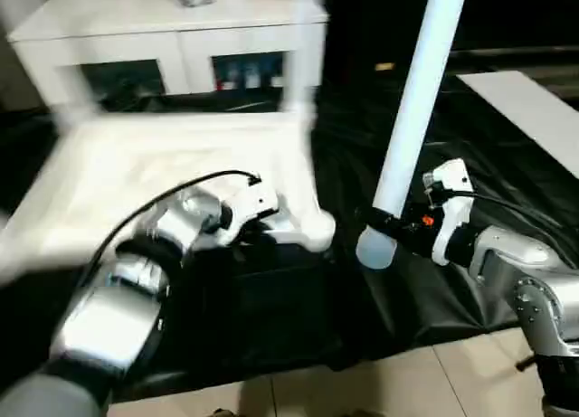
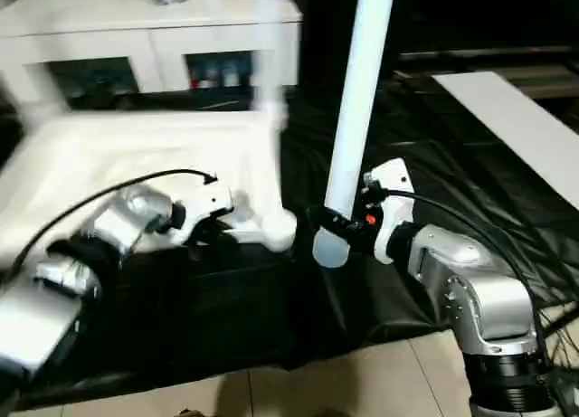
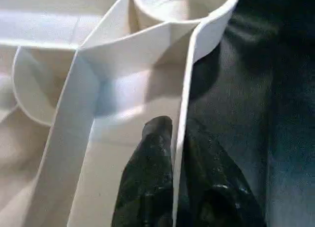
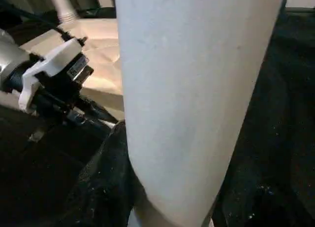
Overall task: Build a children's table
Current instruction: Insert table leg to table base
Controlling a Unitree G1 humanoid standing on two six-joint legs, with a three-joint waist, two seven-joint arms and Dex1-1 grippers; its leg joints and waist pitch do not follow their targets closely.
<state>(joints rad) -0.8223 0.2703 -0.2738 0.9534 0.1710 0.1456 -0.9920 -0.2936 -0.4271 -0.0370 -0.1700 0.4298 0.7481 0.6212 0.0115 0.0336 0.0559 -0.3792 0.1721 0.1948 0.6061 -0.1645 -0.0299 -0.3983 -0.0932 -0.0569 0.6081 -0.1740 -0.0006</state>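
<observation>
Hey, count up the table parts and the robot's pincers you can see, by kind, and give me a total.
Tabletop: 1, the tabletop, underside up.
Legs: 3, the held leg and the two standing legs at the far corners.
Pincers: 2, the left pincer clamped on the tabletop's rim and the right pincer around the held leg.
Total: 6

Silver metallic forearms end in white wrist housings. A black cable loops along each arm. The left gripper (image 1: 271,232) and right gripper (image 1: 380,225) have black fingers (image 3: 147,182).

White tabletop (image 1: 163,177), white leg (image 1: 412,118) — black sheet (image 1: 407,281)
</observation>
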